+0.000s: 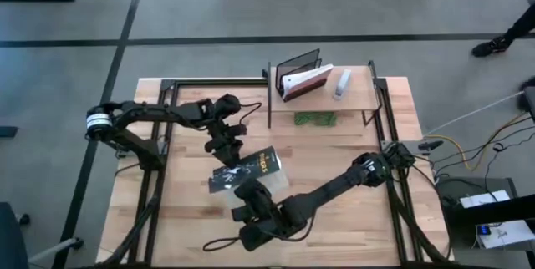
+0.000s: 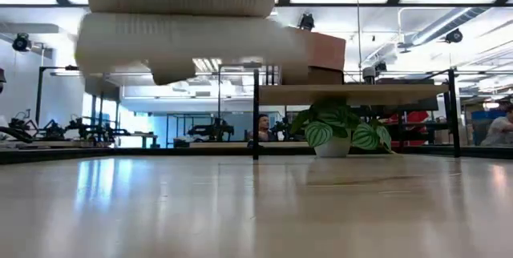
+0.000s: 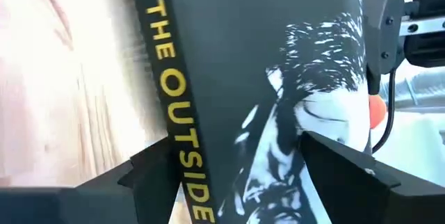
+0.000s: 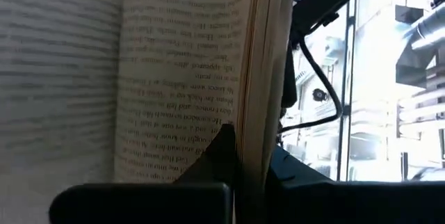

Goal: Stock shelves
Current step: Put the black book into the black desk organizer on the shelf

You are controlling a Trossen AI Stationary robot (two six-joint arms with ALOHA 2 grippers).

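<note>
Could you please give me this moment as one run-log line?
left gripper: shut on black book | right gripper: shut on book's pages | book: above table | shelf: not yet reached

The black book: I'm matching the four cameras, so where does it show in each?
High: black book mid-table, between left gripper and right gripper.
Low: page edges at top, lifted.
Left wrist: cover fills frame.
Right wrist: open pages.
Shared landmark: the shelf.

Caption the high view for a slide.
Both tools, left and right, grip a black paperback mid-table; the riser shelf beyond holds a wire book rack and books.
</note>
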